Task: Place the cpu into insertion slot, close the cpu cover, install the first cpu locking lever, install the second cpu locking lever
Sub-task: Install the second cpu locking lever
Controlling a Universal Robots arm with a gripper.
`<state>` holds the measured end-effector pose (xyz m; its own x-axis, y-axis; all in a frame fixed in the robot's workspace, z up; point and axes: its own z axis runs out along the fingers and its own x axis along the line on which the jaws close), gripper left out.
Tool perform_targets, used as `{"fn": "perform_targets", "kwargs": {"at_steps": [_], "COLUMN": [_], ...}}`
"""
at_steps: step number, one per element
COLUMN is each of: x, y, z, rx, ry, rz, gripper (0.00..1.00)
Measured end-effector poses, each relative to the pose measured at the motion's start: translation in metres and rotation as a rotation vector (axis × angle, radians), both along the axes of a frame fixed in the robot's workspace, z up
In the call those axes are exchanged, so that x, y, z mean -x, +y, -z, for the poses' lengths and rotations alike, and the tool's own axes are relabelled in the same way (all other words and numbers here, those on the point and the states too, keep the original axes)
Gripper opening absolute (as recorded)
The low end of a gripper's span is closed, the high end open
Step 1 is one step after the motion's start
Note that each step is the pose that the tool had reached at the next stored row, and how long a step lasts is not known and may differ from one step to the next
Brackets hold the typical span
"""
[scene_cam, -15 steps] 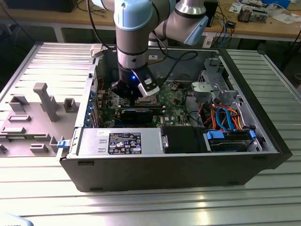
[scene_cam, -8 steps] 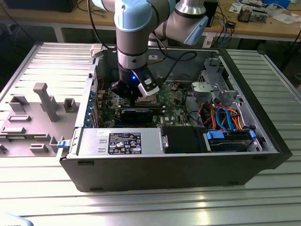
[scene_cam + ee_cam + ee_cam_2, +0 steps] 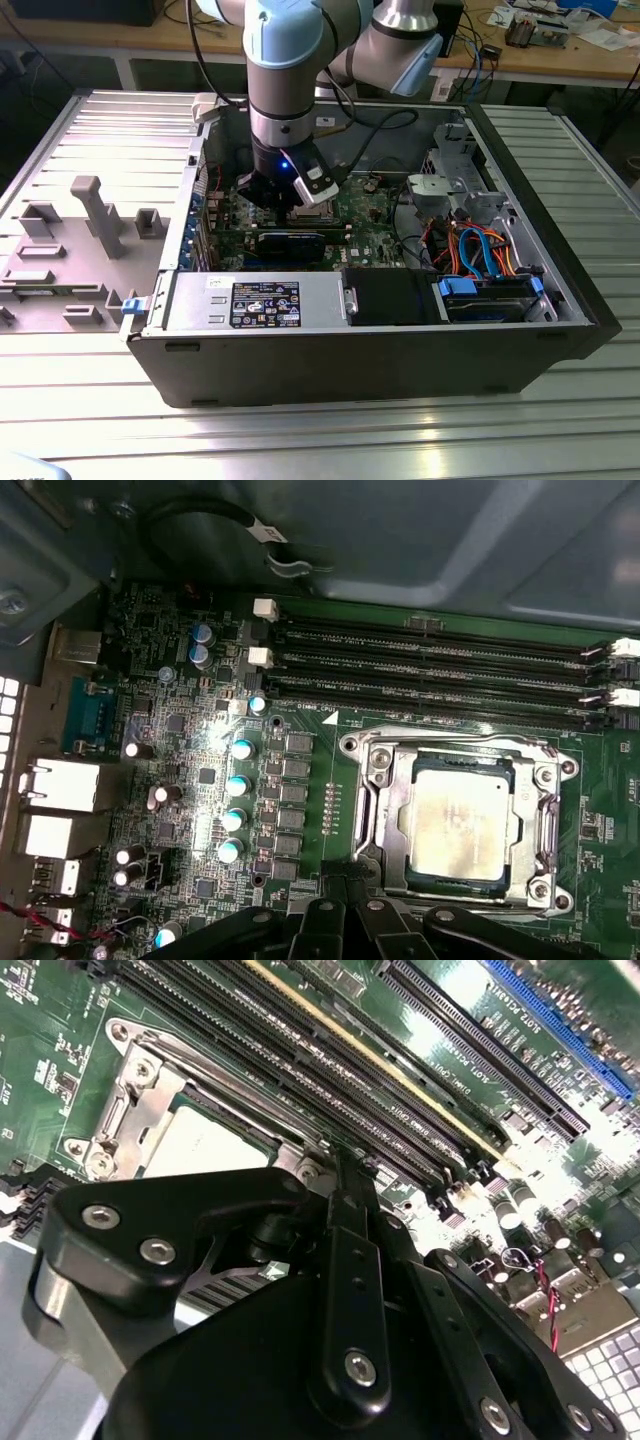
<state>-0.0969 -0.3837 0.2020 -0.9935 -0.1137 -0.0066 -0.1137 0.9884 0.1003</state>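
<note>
open computer case (image 3: 380, 330), dark, lying on a ribbed metal table (image 3: 300, 430); wooden benches with clutter behind. grey fixture blocks (image 3: 95, 215) on the table toward the exterior view's left.
robot arm (image 3: 285, 70), blue and grey, reaching down into the case over the green motherboard (image 3: 210, 680).
gripper (image 3: 283, 192), black, low over the board just beside the socket; fingers shut, nothing seen held.
long black memory slots (image 3: 430, 670), running alongside the socket.
insertion slot (image 3: 455, 825), silver rim, in both wrist views.
cpu cover (image 3: 385, 800), silver frame lying down around the chip.
cpu (image 3: 458, 825), dull silver square, seated in the slot, showing through the cover's window.
</note>
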Motion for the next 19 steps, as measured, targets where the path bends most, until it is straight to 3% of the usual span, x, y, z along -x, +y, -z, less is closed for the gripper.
{"fn": "perform_targets", "kwargs": {"at_steps": [5, 9, 12, 15, 17, 19], "x": [-0.0002, -0.0002, -0.0034, -0.0076, -0.012, -0.0187], "y": [0.0006, 0.0017, 0.0067, 0.0127, 0.0185, 0.0249], "z": [-0.0022, -0.0079, -0.0081, -0.0081, -0.0081, -0.0081], "rx": [0.0017, 0.0145, 0.0214, 0.0316, 0.0447, 0.0624], "ry": [-0.0016, -0.0008, -0.0006, -0.0003, 0.0003, 0.0017], "rz": [-0.002, -0.002, -0.003, -0.003, -0.003, -0.003], "gripper": [0.11, 0.11, 0.11, 0.11, 0.11, 0.11]}}
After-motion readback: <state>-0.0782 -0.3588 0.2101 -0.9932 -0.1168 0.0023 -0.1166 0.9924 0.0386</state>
